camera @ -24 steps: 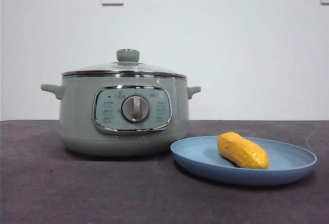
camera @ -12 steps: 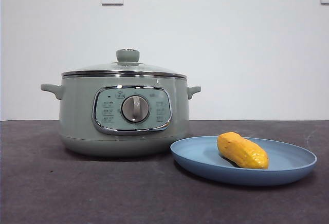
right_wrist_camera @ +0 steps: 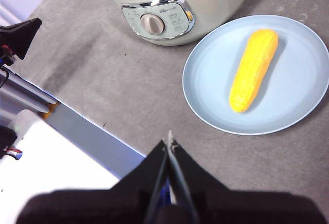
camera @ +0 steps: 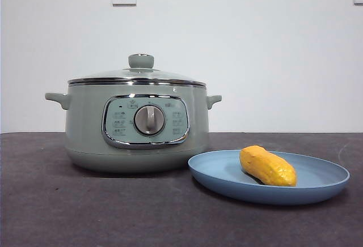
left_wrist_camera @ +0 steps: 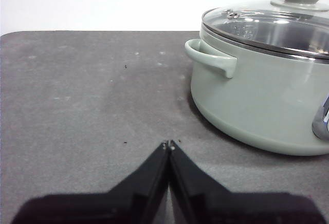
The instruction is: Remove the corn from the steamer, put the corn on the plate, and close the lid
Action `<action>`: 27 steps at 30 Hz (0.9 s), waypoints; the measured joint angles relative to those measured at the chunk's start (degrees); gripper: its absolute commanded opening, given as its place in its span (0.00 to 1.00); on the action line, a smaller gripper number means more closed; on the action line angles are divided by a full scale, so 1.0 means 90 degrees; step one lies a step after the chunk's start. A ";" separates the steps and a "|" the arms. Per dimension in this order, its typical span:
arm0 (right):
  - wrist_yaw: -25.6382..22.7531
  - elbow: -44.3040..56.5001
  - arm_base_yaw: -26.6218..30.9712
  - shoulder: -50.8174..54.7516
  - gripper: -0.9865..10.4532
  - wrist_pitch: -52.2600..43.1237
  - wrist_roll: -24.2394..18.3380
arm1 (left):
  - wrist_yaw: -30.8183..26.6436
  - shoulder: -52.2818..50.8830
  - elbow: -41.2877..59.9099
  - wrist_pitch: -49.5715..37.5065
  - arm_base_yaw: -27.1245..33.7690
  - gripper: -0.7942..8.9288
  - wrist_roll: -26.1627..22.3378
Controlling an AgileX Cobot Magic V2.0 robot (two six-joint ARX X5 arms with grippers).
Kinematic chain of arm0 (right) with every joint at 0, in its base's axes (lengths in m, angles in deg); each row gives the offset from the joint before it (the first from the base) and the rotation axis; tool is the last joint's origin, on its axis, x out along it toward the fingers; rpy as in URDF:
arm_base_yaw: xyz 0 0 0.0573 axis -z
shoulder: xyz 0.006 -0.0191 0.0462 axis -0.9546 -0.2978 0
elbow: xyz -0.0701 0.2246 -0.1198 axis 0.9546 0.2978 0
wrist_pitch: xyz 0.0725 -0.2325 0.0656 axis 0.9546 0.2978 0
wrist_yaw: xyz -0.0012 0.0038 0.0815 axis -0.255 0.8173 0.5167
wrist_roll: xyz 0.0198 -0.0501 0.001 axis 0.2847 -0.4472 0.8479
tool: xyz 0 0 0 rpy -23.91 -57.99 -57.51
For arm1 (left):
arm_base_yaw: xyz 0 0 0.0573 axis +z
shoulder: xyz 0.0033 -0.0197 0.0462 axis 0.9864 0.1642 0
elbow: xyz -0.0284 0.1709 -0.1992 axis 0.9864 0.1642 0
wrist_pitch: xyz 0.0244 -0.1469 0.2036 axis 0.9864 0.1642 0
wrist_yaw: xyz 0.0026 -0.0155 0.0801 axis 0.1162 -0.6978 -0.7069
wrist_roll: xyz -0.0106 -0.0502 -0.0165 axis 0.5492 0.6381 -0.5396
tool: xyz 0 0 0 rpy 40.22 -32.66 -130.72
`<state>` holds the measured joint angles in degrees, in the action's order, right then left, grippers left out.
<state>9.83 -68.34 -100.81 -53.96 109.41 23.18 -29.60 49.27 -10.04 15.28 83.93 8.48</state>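
Both grippers idle, jaws together, holding nothing: left gripper (left_wrist_camera: 168, 145) low over table beside pot (camera: 136, 125); right gripper (right_wrist_camera: 169, 141) raised above table near plate (right_wrist_camera: 259, 75). Corn (camera: 267, 166) lies on plate, long axis pointing past pot. Lid (camera: 137, 76) seated on pot. Judgement: task complete; right arm nearer corn.

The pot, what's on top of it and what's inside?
A glass lid sits closed on the pot. Through the glass only reflections show; the inside can't be made out.
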 measured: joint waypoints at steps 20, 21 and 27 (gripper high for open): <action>-0.1146 0.0138 0.0979 0.0461 0.09 -0.1882 -0.0459 | 0.0000 0.0000 0.0000 -0.0002 0.0000 0.08 0.0000; -0.1149 0.0228 0.1173 0.0568 0.09 -0.2081 -0.0481 | 0.0000 0.0000 0.0000 -0.0002 0.0000 0.08 0.0000; -0.1146 0.1535 0.2283 0.1294 0.09 -0.3582 -0.0546 | 0.0000 0.0000 0.0000 -0.0002 0.0000 0.08 0.0000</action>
<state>-0.48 -54.52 -80.27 -42.31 77.17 18.26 -29.60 49.27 -10.04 15.26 83.93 8.48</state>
